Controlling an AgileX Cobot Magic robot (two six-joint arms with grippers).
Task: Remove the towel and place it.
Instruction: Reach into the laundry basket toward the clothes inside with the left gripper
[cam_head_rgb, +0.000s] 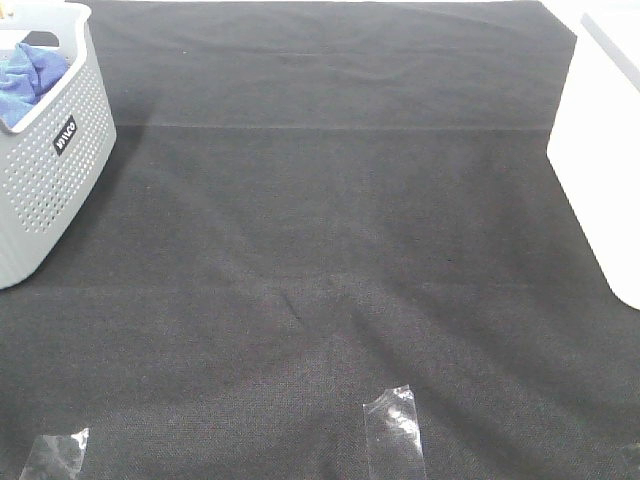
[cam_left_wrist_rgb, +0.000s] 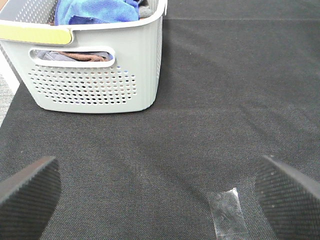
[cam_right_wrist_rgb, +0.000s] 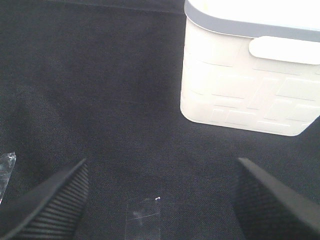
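Note:
The blue towel (cam_head_rgb: 28, 80) lies bunched inside a grey perforated basket (cam_head_rgb: 55, 190) at the far left of the table; in the left wrist view the towel (cam_left_wrist_rgb: 97, 10) shows over the basket (cam_left_wrist_rgb: 95, 75) rim. My left gripper (cam_left_wrist_rgb: 160, 197) is open above the black cloth, well short of the basket, with nothing between its fingers (cam_left_wrist_rgb: 27, 195). My right gripper (cam_right_wrist_rgb: 160, 200) is open too, over bare cloth in front of a white bin (cam_right_wrist_rgb: 250, 85). Neither gripper shows in the high view.
A white bin (cam_head_rgb: 600, 150) stands at the right edge. A black cloth (cam_head_rgb: 330, 230) covers the table. Clear tape strips (cam_head_rgb: 395, 430) are stuck near the front edge. Brown and grey fabric (cam_left_wrist_rgb: 75, 55) shows through the basket's handle slot.

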